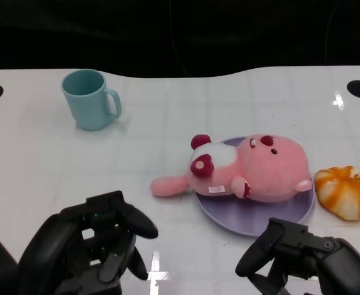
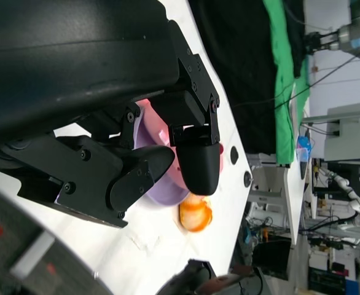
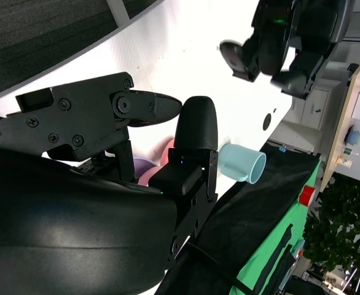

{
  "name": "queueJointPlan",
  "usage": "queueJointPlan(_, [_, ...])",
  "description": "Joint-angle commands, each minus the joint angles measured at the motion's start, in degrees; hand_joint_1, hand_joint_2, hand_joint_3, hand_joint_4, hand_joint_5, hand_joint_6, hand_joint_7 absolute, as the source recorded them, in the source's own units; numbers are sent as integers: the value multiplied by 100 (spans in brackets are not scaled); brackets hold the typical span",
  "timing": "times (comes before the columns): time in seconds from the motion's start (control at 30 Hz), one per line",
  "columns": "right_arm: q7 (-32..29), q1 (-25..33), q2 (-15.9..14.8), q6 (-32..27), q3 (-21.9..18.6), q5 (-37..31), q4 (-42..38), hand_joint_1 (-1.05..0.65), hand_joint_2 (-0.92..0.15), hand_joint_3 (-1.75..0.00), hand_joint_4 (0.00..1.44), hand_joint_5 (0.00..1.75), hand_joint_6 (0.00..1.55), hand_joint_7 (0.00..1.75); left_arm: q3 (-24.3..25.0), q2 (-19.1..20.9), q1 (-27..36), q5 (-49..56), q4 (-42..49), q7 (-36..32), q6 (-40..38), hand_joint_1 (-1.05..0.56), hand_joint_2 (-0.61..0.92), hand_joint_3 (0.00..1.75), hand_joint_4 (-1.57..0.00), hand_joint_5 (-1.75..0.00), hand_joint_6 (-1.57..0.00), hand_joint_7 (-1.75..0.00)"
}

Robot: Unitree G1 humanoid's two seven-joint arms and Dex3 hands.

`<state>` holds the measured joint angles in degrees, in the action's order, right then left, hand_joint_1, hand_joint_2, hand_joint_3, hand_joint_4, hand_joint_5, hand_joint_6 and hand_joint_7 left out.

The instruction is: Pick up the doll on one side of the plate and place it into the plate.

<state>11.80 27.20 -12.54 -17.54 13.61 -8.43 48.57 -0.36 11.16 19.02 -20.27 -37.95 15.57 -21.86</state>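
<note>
A pink plush doll (image 1: 254, 168) lies on its side across the purple plate (image 1: 254, 219), with one pink limb hanging over the plate's left rim onto the table. Neither hand touches it. My left hand (image 1: 97, 249) hovers at the near left, fingers apart and empty. My right hand (image 1: 303, 255) sits at the near right, just in front of the plate, also empty with fingers apart. In the left wrist view the doll (image 2: 158, 126) and plate (image 2: 161, 193) peek out behind my fingers (image 2: 195, 157). The right wrist view shows a sliver of pink doll (image 3: 161, 153).
A teal mug (image 1: 91, 98) stands at the far left of the white table. An orange-and-white striped bread bun lies just right of the plate. Black holes mark the table's far corners. A black backdrop runs behind the table's far edge.
</note>
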Motion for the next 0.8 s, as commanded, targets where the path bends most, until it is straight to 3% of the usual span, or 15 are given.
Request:
queueJointPlan(0.03, [51,20,-55,19,-98,113,22,-27,-92,-34,64,157,58,129,66,64,122,-124,-51,26,-101,-10,53,124,-83,-173,-79,-147])
queueJointPlan(0.23, [119,105,-123,203,-229,197,-7,-26,-92,-34,64,157,59,129,143,74,195,-610,253,250,-257,-10,48,133,-87,-175,-74,-166])
queueJointPlan(0.8, [189,221,-183,377,-341,224,-18,-25,-92,-35,65,159,59,130,79,179,54,-808,457,217,-444,-13,42,136,-90,-175,-78,-164])
